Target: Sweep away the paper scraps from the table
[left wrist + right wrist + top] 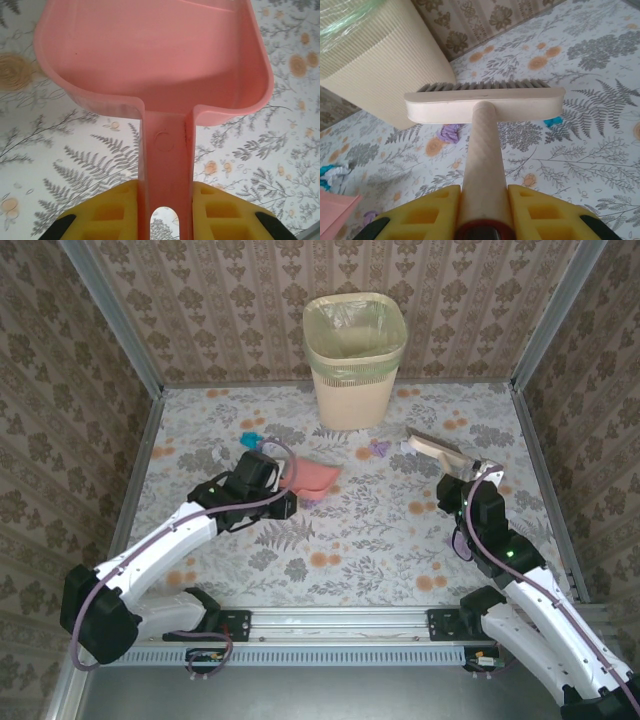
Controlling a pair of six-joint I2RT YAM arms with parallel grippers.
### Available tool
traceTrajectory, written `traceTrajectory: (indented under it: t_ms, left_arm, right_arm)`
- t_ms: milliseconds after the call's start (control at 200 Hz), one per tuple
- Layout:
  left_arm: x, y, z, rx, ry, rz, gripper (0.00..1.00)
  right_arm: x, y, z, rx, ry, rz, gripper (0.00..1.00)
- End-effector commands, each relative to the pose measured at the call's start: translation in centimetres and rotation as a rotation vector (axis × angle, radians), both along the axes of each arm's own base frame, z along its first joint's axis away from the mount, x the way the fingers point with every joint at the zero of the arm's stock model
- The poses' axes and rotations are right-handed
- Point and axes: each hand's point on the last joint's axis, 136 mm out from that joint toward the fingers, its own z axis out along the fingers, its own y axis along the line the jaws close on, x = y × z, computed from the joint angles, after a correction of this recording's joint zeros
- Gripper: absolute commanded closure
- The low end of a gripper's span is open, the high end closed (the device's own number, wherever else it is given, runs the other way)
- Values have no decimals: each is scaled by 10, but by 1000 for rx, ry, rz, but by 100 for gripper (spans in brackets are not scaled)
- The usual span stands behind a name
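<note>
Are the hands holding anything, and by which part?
Left hand grips the pink dustpan by its handle; right hand grips the brush by its handle.

Cream ribbed waste bin (355, 370) upright against far wall, greenish liner (356, 322) folded over rim. Pink dustpan (314, 478) left of centre. Cream brush (432, 447) near bin's right, grey bristles toward bin. Brown damask walls (200, 300) around.

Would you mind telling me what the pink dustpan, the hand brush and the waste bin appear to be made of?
Pink dustpan: looks like moulded plastic, smooth with a soft sheen and a moulded circle mark on the handle.
Hand brush: cream, matte, probably plastic; textured handle, grey bristles.
Waste bin: beige, finely ribbed wall, likely plastic, lined with a thin translucent bag.
</note>
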Motion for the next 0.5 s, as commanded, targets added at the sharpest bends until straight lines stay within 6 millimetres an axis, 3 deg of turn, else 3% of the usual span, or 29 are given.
traceTrajectory:
  t_ms: [0, 190, 495]
  left_arm:
    - [-1, 15, 10, 24, 2, 46, 100]
    - [-11, 35, 7, 79, 2, 77, 100]
    - [-60, 43, 15, -12, 30, 5, 100]
  right_arm:
    - [8, 19, 22, 39, -91, 102, 100]
    - [11, 55, 32, 85, -122, 286, 100]
    - [10, 110, 33, 9, -59, 501, 100]
